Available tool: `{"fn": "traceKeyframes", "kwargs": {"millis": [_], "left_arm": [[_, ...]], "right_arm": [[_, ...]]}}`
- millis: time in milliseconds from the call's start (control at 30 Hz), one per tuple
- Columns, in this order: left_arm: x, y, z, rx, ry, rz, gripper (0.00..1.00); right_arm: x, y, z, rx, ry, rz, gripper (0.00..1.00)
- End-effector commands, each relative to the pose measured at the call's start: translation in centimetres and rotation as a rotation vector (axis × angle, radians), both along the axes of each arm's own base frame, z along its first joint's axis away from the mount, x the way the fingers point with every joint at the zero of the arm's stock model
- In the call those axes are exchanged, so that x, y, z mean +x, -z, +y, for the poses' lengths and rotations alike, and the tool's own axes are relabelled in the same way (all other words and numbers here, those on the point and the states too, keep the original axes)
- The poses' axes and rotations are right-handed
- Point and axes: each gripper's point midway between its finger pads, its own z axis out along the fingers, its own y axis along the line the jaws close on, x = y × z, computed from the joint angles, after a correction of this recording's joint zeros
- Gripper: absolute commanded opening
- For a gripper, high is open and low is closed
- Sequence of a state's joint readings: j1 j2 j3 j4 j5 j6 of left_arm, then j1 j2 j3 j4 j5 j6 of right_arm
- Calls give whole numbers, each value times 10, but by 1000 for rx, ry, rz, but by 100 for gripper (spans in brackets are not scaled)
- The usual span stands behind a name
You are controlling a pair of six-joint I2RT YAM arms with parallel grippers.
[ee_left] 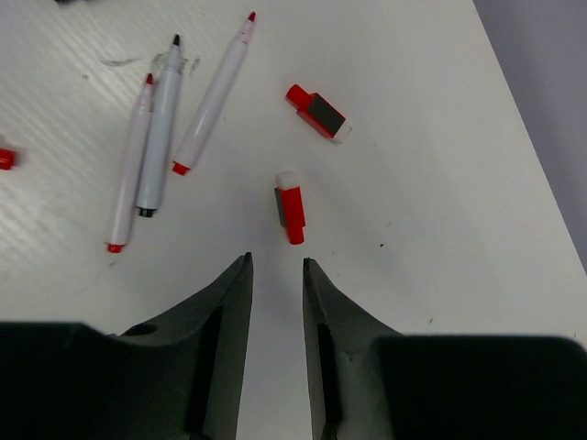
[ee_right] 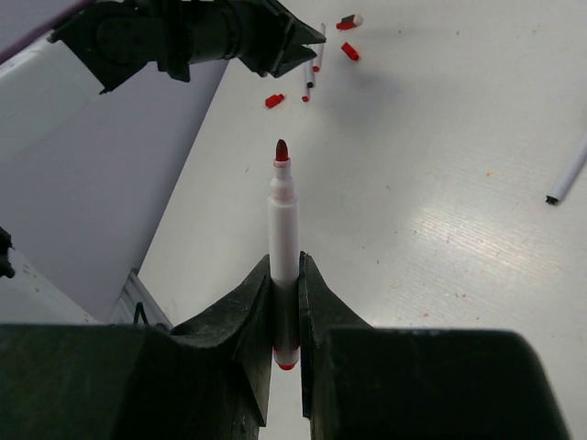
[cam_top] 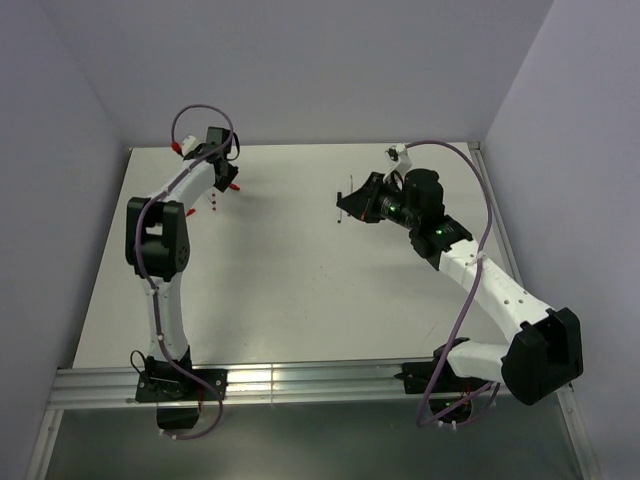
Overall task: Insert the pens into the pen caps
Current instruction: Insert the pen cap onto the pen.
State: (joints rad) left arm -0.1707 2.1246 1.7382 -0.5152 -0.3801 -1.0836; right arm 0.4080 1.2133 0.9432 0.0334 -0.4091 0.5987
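Three white pens lie side by side on the table: a red-tipped pen (ee_left: pixel 215 96), a black-tipped pen (ee_left: pixel 161 128) and a second red-tipped pen (ee_left: pixel 131 165). A red pen cap (ee_left: pixel 290 211) lies just ahead of my left gripper (ee_left: pixel 276 261), which is open with nothing between its fingers. Another red cap (ee_left: pixel 316 113) lies further out. A third red cap (ee_left: pixel 5 159) shows at the left edge. My right gripper (ee_right: pixel 285 266) is shut on an uncapped red-tipped pen (ee_right: pixel 283 206), held above the table and pointing toward the left arm (ee_right: pixel 183 32). From above, the left gripper (cam_top: pixel 222 180) is at the back left and the right gripper (cam_top: pixel 350 205) is at mid-table.
One more white pen (ee_right: pixel 569 174) lies alone at the right of the right wrist view. Purple cables (cam_top: pixel 485 215) run along both arms. Grey walls (cam_top: pixel 300 70) close the table at the back and sides. A metal rail (cam_top: pixel 300 385) runs along the near edge.
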Motion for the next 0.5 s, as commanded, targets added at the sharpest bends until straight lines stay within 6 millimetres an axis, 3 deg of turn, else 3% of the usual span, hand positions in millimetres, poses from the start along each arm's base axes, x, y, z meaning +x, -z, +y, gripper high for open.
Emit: {"fn": "traceKeyframes", "kwargs": {"millis": [0,467], "left_arm": [[20,-12,-6,-13,-68,-44,33],[36,11,-3,35,-133,0,35]], "right_arm": [[1,-12,-10,1,13,-53,0],[3,-9,-16,32,-2,-40,0]]}}
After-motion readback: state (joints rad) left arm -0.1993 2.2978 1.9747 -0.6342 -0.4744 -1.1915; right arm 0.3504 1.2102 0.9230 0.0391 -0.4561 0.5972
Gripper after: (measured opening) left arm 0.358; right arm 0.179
